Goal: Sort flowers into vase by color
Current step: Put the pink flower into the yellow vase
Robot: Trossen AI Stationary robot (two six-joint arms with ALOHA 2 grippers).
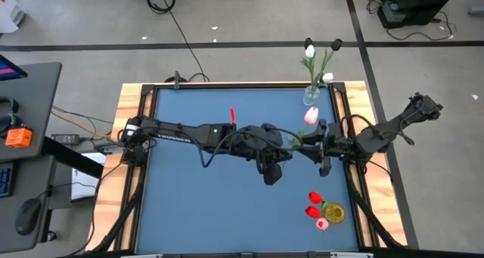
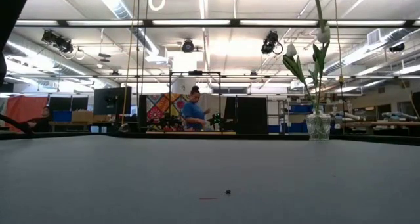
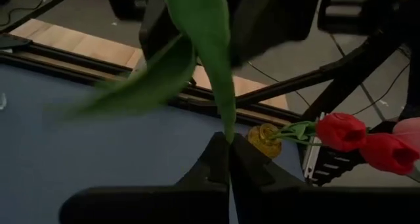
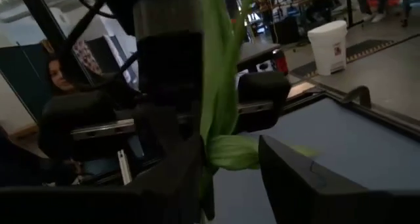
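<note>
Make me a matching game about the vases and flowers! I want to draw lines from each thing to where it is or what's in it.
Things:
1. clear vase
2. yellow vase
3. pink tulip
4. person

Matches:
A. has red tulips in it
B. far behind the table, in a blue top
C. has white tulips in it
D. beside the arm tips, between the two vases

Right pairs: 1-C, 2-A, 3-D, 4-B
</note>
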